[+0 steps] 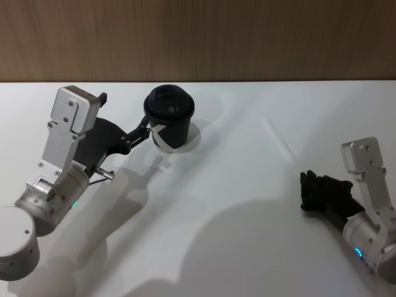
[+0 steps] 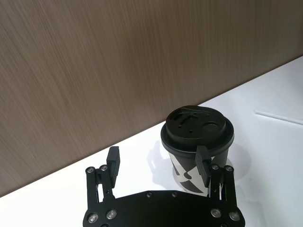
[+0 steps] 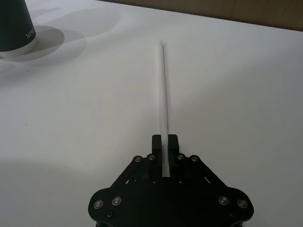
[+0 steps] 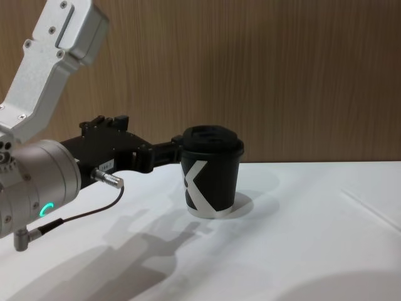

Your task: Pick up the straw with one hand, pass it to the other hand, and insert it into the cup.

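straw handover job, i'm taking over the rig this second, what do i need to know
Right gripper: shut on one end of the straw, at the robot's right, low over the table. I cannot tell if the straw is lifted.
Left gripper: open, empty, one finger right beside the cup; I cannot tell if it touches.
Cup: upright at the back of the table, lid on.
Done: straw grasped.
Left: lift it, pass it to the left gripper, insert it into the cup.
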Robot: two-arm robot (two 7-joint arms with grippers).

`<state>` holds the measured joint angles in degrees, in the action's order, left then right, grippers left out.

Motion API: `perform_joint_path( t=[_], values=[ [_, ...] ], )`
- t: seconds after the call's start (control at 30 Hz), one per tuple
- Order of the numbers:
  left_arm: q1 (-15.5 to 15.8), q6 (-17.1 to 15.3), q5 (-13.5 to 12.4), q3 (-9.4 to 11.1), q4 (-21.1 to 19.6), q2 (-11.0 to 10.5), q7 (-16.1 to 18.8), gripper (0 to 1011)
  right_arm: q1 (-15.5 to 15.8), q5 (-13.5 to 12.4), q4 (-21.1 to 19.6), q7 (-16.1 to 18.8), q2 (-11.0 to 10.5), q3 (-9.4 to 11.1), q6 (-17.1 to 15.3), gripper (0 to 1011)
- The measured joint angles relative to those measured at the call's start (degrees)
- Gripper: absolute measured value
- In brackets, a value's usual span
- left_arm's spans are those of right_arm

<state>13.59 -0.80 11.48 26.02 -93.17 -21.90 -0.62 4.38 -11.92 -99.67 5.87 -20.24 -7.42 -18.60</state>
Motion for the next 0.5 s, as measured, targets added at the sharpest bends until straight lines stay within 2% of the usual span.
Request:
perform_joint_path(
  t=[0.07, 0.2, 0.5],
  values=[
    [0.00, 0.00, 0.00, 0.00, 0.00, 0.00, 0.00, 1003, 0.00, 0.01, 0.00, 0.01, 0.00, 0.01, 0.01, 55],
    [0.00, 0.00, 0.00, 0.00, 0.00, 0.00, 0.00, 1003, 0.00, 0.04, 0.00, 0.01, 0.00, 0.01, 0.02, 21],
    [0.00, 0.00, 0.00, 0.00, 0.00, 0.00, 0.00, 1003, -0.05, 0.30, 0.01, 0.02, 0.02, 0.05, 0.32, 2]
  ],
)
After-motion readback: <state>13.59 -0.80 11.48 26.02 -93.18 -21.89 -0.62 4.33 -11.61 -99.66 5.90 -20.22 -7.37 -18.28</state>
